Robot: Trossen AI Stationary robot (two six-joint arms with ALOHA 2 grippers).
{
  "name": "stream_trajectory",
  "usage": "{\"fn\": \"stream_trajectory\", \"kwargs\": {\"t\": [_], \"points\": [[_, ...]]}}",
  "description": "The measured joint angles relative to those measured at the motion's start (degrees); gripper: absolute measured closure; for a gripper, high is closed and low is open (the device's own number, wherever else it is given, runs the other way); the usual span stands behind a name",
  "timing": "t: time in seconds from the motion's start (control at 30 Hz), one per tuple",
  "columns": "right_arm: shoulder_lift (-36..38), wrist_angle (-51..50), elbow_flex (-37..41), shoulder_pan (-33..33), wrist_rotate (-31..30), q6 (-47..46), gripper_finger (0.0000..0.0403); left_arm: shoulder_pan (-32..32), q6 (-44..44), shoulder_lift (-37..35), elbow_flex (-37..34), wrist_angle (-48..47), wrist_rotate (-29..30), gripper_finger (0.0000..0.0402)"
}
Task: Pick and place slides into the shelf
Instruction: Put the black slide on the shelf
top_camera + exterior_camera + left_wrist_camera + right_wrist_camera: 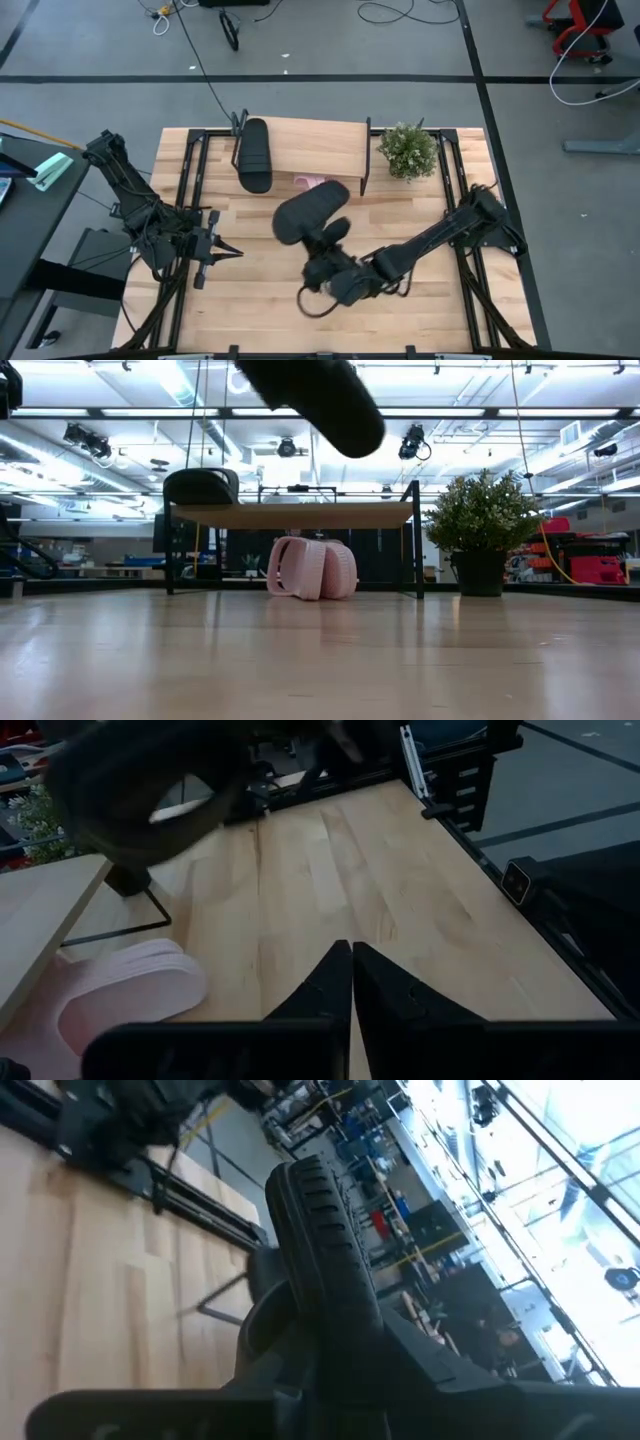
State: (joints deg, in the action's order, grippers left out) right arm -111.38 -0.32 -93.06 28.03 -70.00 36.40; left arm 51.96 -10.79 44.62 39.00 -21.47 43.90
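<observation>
A matte black slide point(310, 212) is held in the air by my right gripper point(333, 236) over the table's middle, in front of the shelf point(320, 145). In the low view it hangs high above the shelf board point(320, 400). A second black slide point(254, 155) lies on the left end of the shelf's top board. Two light pink slides point(312, 568) stand on the tabletop under the shelf. My left gripper point(228, 250) waits shut near the table's left side, touching nothing. My right gripper is shut on the black slide at the end nearest me point(328, 230), pinched between the two fingers. In the right wrist view the ribbed sole point(320, 1230) stands on edge between them and runs away from the gripper. The slide is lifted clear of table and shelf.
A small potted plant point(408, 150) stands at the shelf's right end. Black frame rails run along the table's left point(185, 200) and right point(460, 190) sides. Bare wooden tabletop point(260, 300) lies in front of the shelf.
</observation>
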Motion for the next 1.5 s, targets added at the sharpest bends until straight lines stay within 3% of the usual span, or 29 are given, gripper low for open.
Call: {"fn": "stream_trajectory", "kwargs": {"t": [0.17, 0.37, 0.63, 1.0, 1.2, 1.5], "points": [[8.25, 4.75, 8.36, -0.58, -0.40, -0.35, 0.0325, -0.02, 0.07, 0.00, 0.00, -0.07, 0.00, 0.0391], [14.00, 8.69, 12.67, -0.51, 5.69, -0.32, 0.0325, -0.02, 1.24, 0.00, 0.00, 0.30, 0.00, 0.0386], [15.00, 10.04, 11.31, -0.46, 20.77, -2.39, 0.0327, -0.04, 2.49, 0.00, 0.00, 0.26, 0.02, 0.0377], [18.69, 21.46, 11.04, -0.42, 43.60, -6.81, 0.0328, -0.02, 4.22, 0.00, 0.00, 0.44, 0.00, 0.0363], [18.89, 24.66, 11.04, -0.18, 46.10, -6.10, 0.0328, -0.02, 7.49, 0.00, 0.00, 2.73, 0.01, 0.0356], [18.89, 24.40, 11.04, -2.74, 47.88, -17.27, 0.0329, -0.03, 9.84, 0.00, 0.02, 4.11, 0.02, 0.0362]]}}
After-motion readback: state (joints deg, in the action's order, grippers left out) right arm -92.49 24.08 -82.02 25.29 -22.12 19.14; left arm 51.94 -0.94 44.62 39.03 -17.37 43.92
